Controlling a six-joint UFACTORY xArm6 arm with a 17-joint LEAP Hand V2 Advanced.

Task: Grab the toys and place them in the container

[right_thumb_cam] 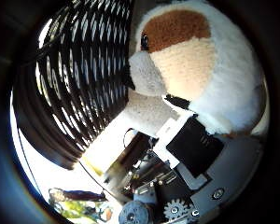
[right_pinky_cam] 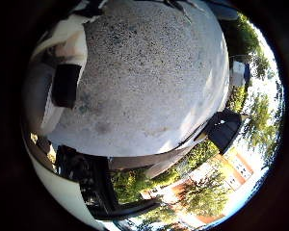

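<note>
A plush toy [right_thumb_cam: 200, 65], white with a brown patch and a tan face, fills much of the thumb side view, right against the palm. My right hand [right_thumb_cam: 191, 149] is curled round it, a white and black finger pressing into its fur. Right beside the toy stands a black mesh container [right_thumb_cam: 79, 79]; its slatted wall is close to the hand. The little finger side view shows other fingers [right_pinky_cam: 65, 84] of the hand, bent, over a speckled grey table top. The inside of the container is hidden.
The scene is outdoors, with trees and a brick building [right_pinky_cam: 231, 168] behind. A dark object [right_pinky_cam: 224, 129] stands at the edge of the grey table top, and a white box beyond it.
</note>
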